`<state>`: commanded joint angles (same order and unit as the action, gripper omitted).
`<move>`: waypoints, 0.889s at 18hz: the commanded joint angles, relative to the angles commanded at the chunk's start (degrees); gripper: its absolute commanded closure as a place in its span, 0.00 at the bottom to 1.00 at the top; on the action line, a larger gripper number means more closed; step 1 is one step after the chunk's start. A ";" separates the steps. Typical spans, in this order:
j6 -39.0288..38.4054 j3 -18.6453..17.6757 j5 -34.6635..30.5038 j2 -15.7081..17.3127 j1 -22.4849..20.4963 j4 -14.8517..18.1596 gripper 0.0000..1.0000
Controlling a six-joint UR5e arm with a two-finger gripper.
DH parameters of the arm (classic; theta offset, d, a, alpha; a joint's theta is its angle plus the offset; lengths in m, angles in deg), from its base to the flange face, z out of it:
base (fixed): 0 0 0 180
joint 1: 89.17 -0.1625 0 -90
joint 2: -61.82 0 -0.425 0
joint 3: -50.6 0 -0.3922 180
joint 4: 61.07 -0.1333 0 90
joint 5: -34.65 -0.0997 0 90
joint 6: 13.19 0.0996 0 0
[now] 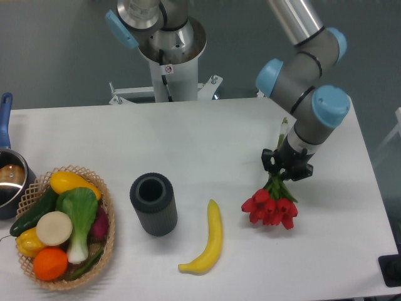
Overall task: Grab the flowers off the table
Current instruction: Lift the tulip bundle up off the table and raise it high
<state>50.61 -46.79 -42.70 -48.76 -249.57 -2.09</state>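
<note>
**Tulips gripped, lift under way**

White rounded tabletop (207, 135) carries, left to right, a woven basket of vegetables (109, 241), a dark ribbed cylinder (153, 204), a yellow banana (210, 241). Far right, the black two-finger gripper (287, 166) pinches the red tulip bunch (271, 207) by its stems; blooms hang low, seemingly barely raised. Clearing the table remains.

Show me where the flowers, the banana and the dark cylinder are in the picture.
flowers (270, 210), fixed camera view, on the red tulip heads.
banana (212, 241), fixed camera view, on the middle of its yellow body.
dark cylinder (154, 210), fixed camera view, on its ribbed side wall.
</note>
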 joint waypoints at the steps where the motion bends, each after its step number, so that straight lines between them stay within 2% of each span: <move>1: 0.00 0.61 0.87 1.58 0.09 0.09 0.70; 5: -0.88 2.55 8.51 7.39 0.09 0.09 0.70; 8: -6.05 3.52 16.23 10.90 -0.17 -0.08 0.66; 12: -7.47 5.10 25.30 13.02 -0.17 -0.52 0.67; 16: -7.47 5.98 34.78 13.64 0.09 -0.61 0.67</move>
<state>43.14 -40.81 -7.92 -35.12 -249.48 -2.71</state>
